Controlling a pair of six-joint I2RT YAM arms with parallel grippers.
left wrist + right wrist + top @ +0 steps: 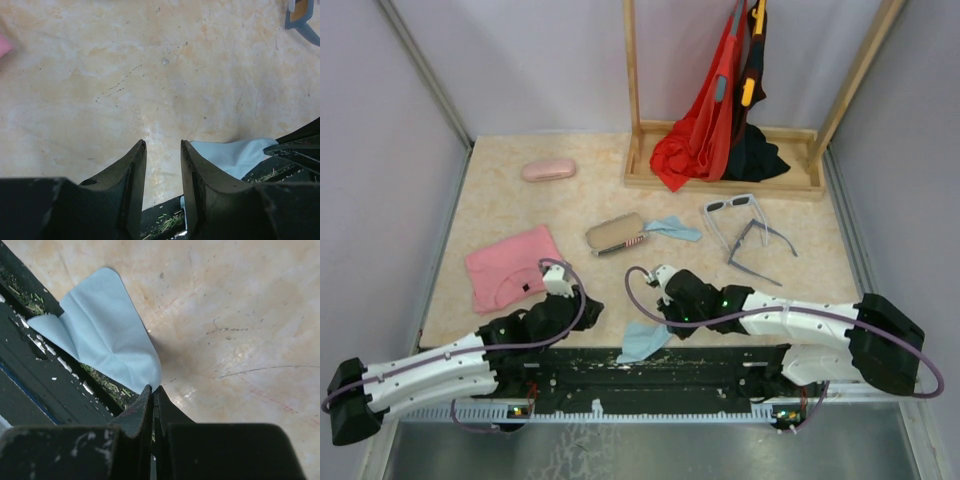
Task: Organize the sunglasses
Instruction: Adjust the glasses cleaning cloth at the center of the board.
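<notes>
Left claw (pixel 162 145): jaws are held a narrow way apart and nothing is gripped between them; it is hung over bare desk (pixel 500 205), near and left of the tan case (pixel 615 233).
Right claw (pixel 152 388): fingers are pressed together; it is set low, nearer than the tan case, with its tips at a corner of a light-blue cloth (pixel 100 325). That corner is pinched.
Light-blue cloth: draped partly over the desk's near edge.
White sunglasses (pixel 730 204): chunky frame, dark lenses, laid with arms unfolded to the right of the tan case.
Grey glasses (pixel 748 245): thin frame, laid just beside the white pair, right of the tan case.
Second cloth (pixel 673 229): found against the tan case's right end.
Pink cloth (pixel 510 265): spread left of the tan case.
Pink case (pixel 548 170): placed beyond and left of the tan case.
</notes>
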